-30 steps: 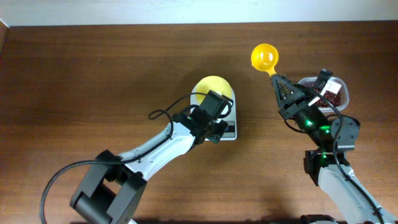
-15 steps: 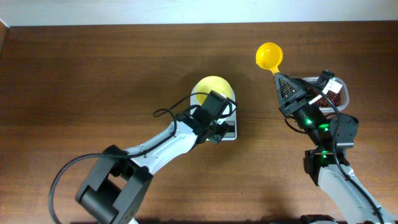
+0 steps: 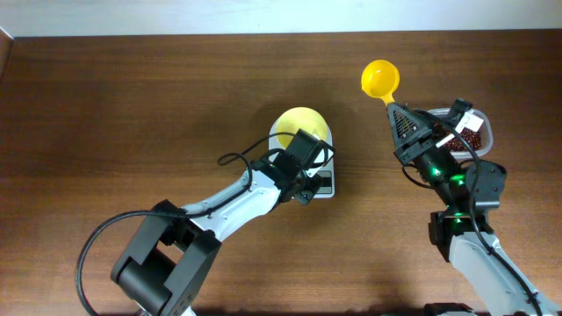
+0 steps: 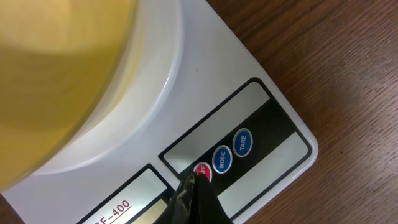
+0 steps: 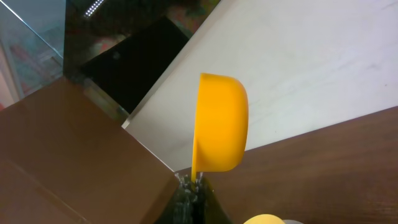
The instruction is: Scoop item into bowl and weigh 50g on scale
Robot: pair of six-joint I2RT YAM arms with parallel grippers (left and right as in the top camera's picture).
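The pale yellow bowl (image 3: 299, 126) sits on the white scale (image 3: 324, 182); it also shows in the left wrist view (image 4: 56, 68) on the scale (image 4: 205, 81). My left gripper (image 3: 305, 180) is shut, its tip (image 4: 191, 183) pressing the scale's red button (image 4: 203, 172) beside two blue buttons. My right gripper (image 3: 395, 118) is shut on the handle of a yellow scoop (image 3: 379, 79), held in the air with its cup empty (image 5: 219, 121). The red-brown beans (image 3: 471, 133) lie in a clear tub (image 3: 479, 118) behind the right arm.
The table's far edge meets a pale wall (image 5: 323, 56). The left arm's cable (image 3: 233, 161) loops over the table beside the scale.
The right gripper moved the scoop slightly right, then held still. The left gripper edged a little further onto the scale's front.
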